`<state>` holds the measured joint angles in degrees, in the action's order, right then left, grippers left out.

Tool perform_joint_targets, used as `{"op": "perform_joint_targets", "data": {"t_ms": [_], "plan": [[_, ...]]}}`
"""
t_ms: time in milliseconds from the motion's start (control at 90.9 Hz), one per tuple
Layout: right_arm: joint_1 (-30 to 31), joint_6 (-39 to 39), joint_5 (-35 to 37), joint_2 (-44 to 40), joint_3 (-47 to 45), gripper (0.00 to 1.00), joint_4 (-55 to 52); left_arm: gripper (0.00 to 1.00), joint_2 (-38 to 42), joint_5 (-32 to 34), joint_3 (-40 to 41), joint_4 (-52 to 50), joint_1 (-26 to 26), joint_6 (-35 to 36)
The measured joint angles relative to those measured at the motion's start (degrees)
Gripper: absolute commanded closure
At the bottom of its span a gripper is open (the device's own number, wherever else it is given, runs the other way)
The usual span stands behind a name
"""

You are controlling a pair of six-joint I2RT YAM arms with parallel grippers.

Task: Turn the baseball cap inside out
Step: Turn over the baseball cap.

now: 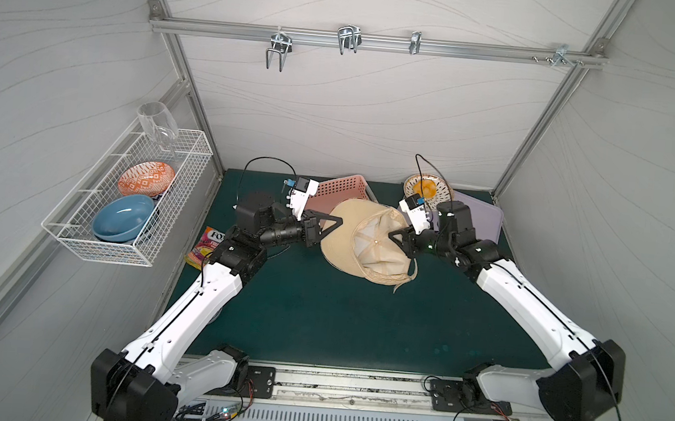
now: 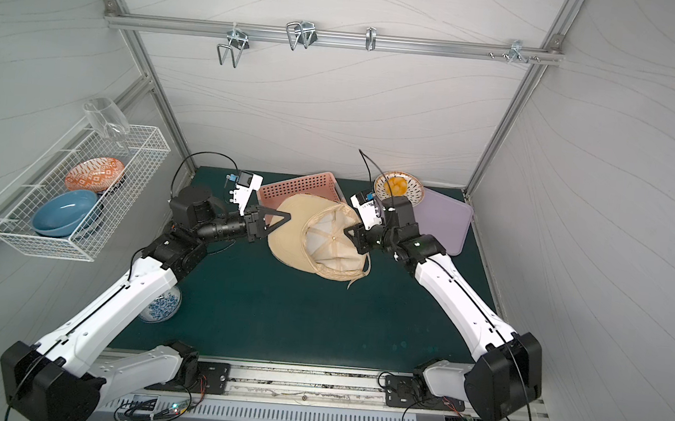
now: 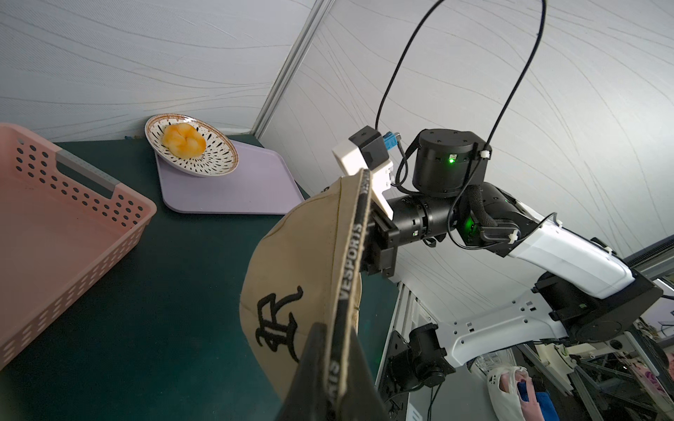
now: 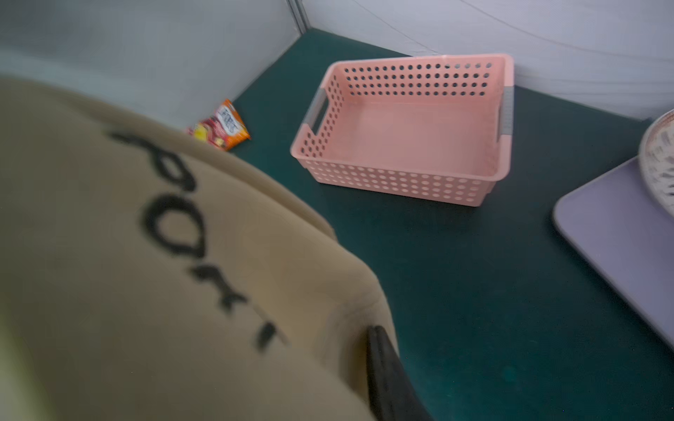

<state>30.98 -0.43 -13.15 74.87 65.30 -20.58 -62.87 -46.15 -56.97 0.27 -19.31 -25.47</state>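
Observation:
The tan baseball cap hangs above the green mat between my two grippers, opening upward, so its pale lining and seam tapes show in both top views. My left gripper is shut on the rim at the brim side. In the left wrist view its fingers pinch the black sweatband tape beside the black monogram on the cap. My right gripper is partly open, its fingertips over the lining. In the right wrist view the cap fills the near side. Only one black finger shows past the cloth.
A pink perforated basket sits behind the cap. At the back right a patterned plate with a bun rests on a lilac tray. A snack packet lies by the left arm, a blue-patterned bowl under it. A wire rack hangs on the left wall.

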Motion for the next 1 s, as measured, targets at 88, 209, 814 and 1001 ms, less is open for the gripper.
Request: {"op": "perform_joint_targets", "data": {"t_ms": [88, 209, 814, 1001], "plan": [[2.08, -0.74, 9.42, 0.0, 0.0, 0.86, 0.24, 1.0, -0.55, -0.02, -0.57, -1.05, 0.0, 0.15], [3.96, -0.37, 19.96, 0.02, 0.04, 0.76, 0.81, 1.0, -0.83, 0.09, -0.98, -2.47, 0.0, 0.44], [-11.91, 13.55, -11.47, -11.67, -0.04, 0.25, -0.79, 1.0, -1.79, 18.12, -3.76, -9.09, -3.02, 22.36], [-11.93, 26.47, -24.46, -8.17, 2.51, 0.25, 0.33, 1.0, -1.44, 27.43, -3.04, -7.21, -10.01, 39.32]]}}
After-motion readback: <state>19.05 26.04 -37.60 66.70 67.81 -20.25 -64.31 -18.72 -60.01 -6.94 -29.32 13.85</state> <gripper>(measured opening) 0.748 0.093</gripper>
